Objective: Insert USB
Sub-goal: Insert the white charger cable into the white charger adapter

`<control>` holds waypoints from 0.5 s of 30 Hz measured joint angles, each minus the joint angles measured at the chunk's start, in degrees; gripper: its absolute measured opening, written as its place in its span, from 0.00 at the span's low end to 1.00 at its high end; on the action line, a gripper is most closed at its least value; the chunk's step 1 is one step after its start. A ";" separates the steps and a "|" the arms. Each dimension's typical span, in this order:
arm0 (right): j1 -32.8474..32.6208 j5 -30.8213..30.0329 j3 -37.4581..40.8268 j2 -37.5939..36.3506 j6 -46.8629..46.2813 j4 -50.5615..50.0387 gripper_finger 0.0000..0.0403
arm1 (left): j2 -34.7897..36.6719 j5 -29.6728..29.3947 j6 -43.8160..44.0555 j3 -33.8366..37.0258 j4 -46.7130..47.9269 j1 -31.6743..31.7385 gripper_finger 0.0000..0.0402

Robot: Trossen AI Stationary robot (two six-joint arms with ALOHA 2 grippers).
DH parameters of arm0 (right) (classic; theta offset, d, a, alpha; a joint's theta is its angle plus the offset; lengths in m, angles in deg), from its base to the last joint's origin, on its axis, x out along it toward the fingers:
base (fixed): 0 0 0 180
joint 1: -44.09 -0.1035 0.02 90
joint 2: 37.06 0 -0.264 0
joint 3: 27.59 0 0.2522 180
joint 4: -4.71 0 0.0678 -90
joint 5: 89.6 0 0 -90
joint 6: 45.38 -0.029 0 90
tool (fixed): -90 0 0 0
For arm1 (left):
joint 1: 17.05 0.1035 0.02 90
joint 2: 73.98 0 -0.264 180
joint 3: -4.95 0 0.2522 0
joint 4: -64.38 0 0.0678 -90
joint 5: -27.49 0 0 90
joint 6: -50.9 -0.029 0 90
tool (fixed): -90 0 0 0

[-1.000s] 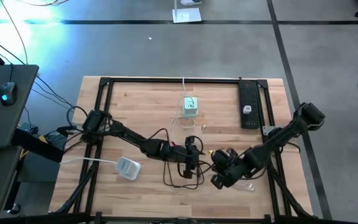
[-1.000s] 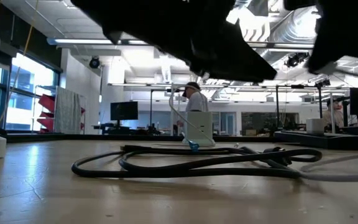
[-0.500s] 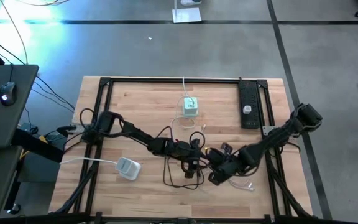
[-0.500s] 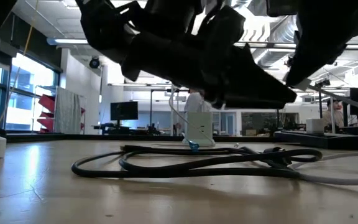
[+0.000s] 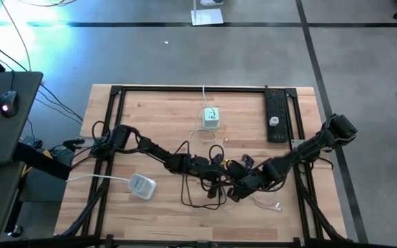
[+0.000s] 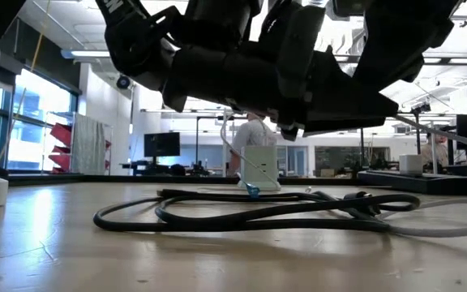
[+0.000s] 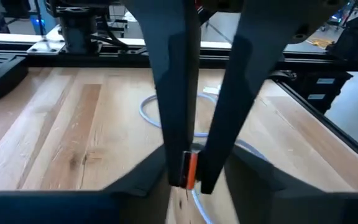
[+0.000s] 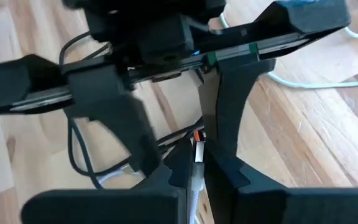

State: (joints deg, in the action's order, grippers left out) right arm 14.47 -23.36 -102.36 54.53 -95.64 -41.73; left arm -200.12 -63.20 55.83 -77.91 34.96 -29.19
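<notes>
The USB plug (image 8: pixel 197 149) is small and white with an orange tip (image 7: pixel 190 168), and a white cable (image 7: pixel 197 200) trails from it. It hangs above the middle of the table. My right gripper (image 8: pixel 196 177) is shut on it. My left gripper (image 7: pixel 194 182) has come in from the table's left and is closing around the same plug. The two grippers meet (image 5: pixel 226 179) above a coil of black cable (image 6: pixel 250 212). A white charger block (image 5: pixel 211 118) stands upright on the far middle of the table. My left gripper comes nearly level from the table's left, one finger (image 8: pixel 221 140) on each side of the plug, right beside the right gripper's fingertips. The crowded fingers hide the exact touching place. My right gripper pinches the plug's orange-tipped end (image 7: pixel 190 169) between its two fingertips, slanting down from the table's right. The plug is clear of the table and its cable hangs slack.
A black power strip (image 5: pixel 275 117) lies at the far right. A white adapter (image 5: pixel 142 186) with its own cable sits near left. A loose white cable (image 5: pixel 267 204) lies under the right arm. A black frame (image 5: pixel 185 89) rims the table. A person stands in the room behind.
My left gripper has sunk and tipped up to nearly level, reaching toward the right gripper. My right gripper has carried the plug a little toward the table's left, so the two now meet. The black cable coil has stayed where it was.
</notes>
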 joint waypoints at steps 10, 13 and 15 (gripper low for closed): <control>-0.55 -3.02 -0.05 -0.52 -2.30 1.12 0.25 | 0.00 -1.30 0.46 0.04 0.20 -0.02 0.00; -1.98 -5.44 -0.07 -0.52 -2.73 0.83 0.35 | 0.00 -1.67 0.46 0.04 0.21 0.12 0.00; -3.11 -7.47 -0.07 -0.52 -2.80 0.70 0.41 | 0.00 -1.77 0.46 0.04 -0.34 0.13 0.00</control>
State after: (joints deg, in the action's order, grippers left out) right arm 11.36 -30.83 -102.43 54.00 -98.44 -41.03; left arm -200.12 -64.97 56.29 -77.87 34.62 -29.06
